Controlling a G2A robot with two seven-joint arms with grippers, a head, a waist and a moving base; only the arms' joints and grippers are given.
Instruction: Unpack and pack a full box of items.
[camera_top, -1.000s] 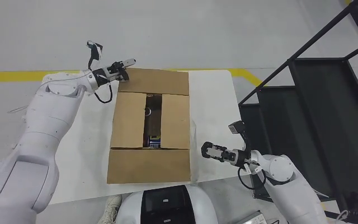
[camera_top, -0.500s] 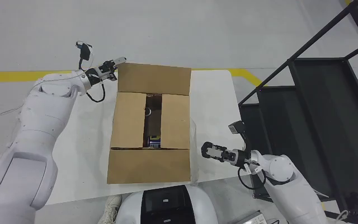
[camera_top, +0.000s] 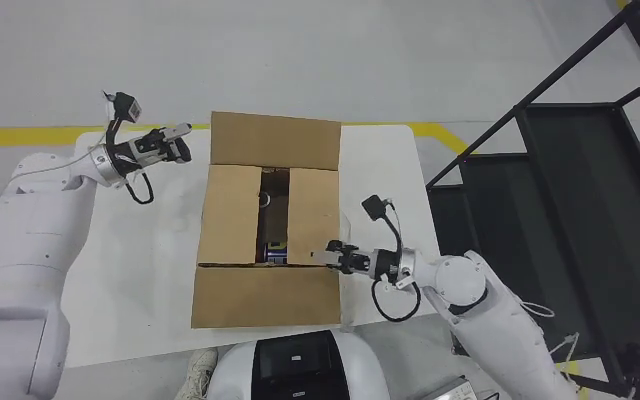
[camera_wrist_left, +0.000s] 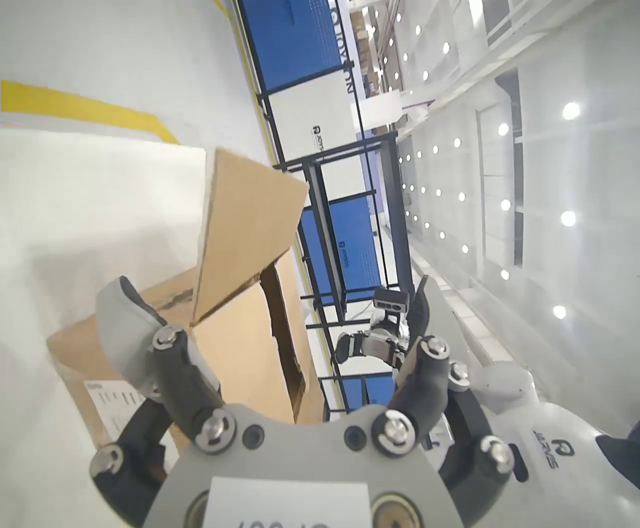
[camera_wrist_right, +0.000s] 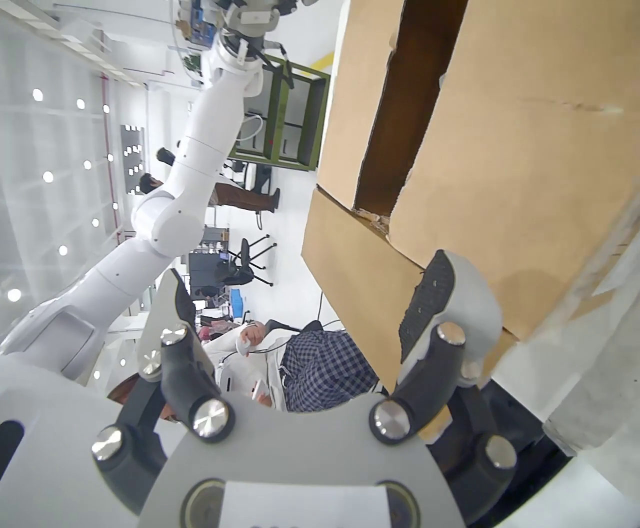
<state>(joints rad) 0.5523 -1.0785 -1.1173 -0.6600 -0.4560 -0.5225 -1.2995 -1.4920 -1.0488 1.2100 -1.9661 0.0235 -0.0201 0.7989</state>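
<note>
Left tool (camera_top: 183, 142), upper left, gapes empty beside the cardboard box (camera_top: 250, 215). Right tool (camera_top: 328, 255), spread wide and empty, sits at its frame-right flap (camera_top: 314, 215).

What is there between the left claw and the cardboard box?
Only bare white table; the top view shows the left claw apart from the box.

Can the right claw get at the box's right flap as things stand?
Probably yes: the open right claw is at the near corner of the right flap, with nothing between them.
</note>
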